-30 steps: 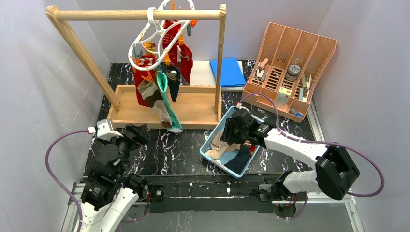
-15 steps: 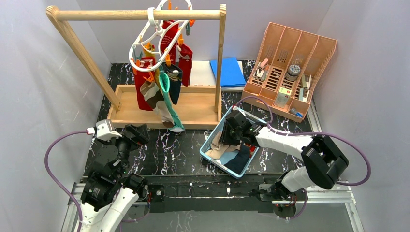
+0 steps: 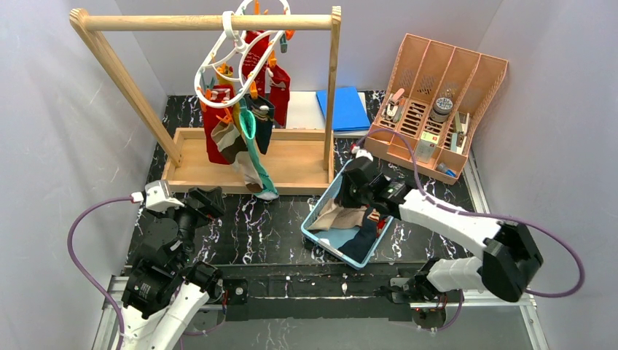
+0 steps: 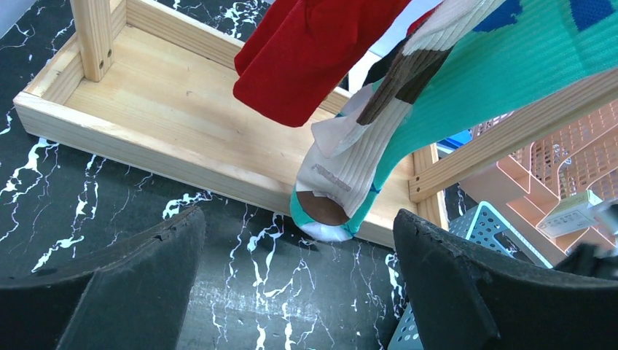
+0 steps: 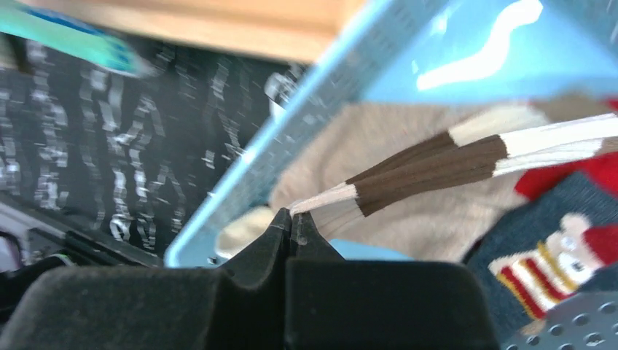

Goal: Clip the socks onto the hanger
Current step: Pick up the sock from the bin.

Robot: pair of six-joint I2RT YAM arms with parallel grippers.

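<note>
The white ring hanger [image 3: 235, 55] hangs from the wooden rail, with several socks [image 3: 240, 124] clipped to it: red, teal, navy and a beige-brown one. In the left wrist view the red sock [image 4: 313, 58] and the teal and beige socks [image 4: 364, 153] dangle just ahead. My left gripper [image 3: 205, 200] [image 4: 299, 281] stands open over the black table, holding nothing. My right gripper [image 3: 351, 191] [image 5: 291, 219] is shut on the cuff of a beige sock with a brown stripe [image 5: 430, 164] [image 3: 337, 216], over the blue basket [image 3: 318, 205]. A navy patterned sock [image 5: 554, 248] lies beside it.
The wooden rack's base tray [image 3: 291, 160] sits just behind the basket and in front of my left gripper. A peach desk organizer [image 3: 437, 102] with small items stands at the back right. A blue folder [image 3: 342, 108] lies behind the rack.
My right gripper has closed on the striped sock's cuff and shifted toward the basket's far end, pulling the sock taut. The left arm has not moved.
</note>
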